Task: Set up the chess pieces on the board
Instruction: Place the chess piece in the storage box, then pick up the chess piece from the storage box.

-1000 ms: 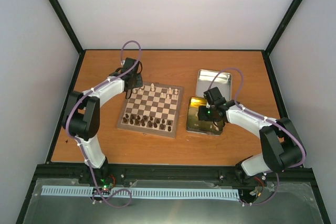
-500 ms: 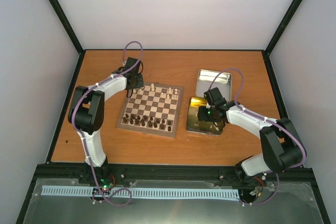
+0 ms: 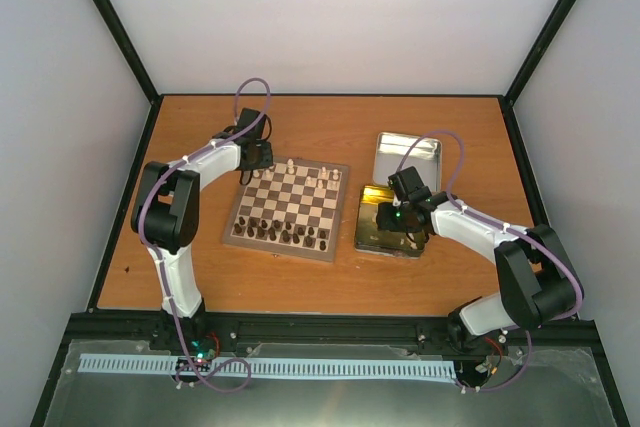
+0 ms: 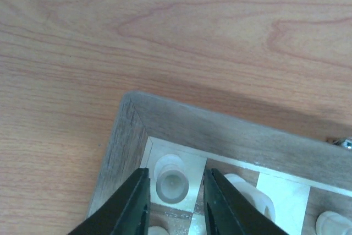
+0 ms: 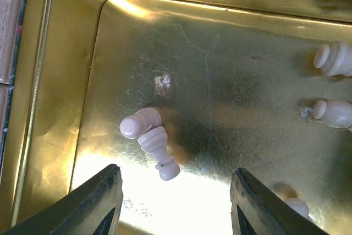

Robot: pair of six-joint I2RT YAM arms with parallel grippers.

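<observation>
Now that the left pincer (image 4: 177, 174) has been opened slightly, a cream chess piece (image 4: 172, 182) is left standing free on the corner square of the board (image 4: 124, 141), so this placement is judged done. The right pincer (image 5: 176, 173) is held half open, empty, over pieces (image 5: 151, 141) in the gold tin (image 5: 60, 108).

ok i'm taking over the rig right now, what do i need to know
Left gripper: open a little, jaws either side of a cream piece standing on the board's far left corner square, seemingly clear of it.
Right gripper: open, over the gold tin, above a few cream pieces lying in it.
Done: dark pieces on the near rows, a few cream ones on the far rows.
Left: move the tin's cream pieces to the far rows.
</observation>
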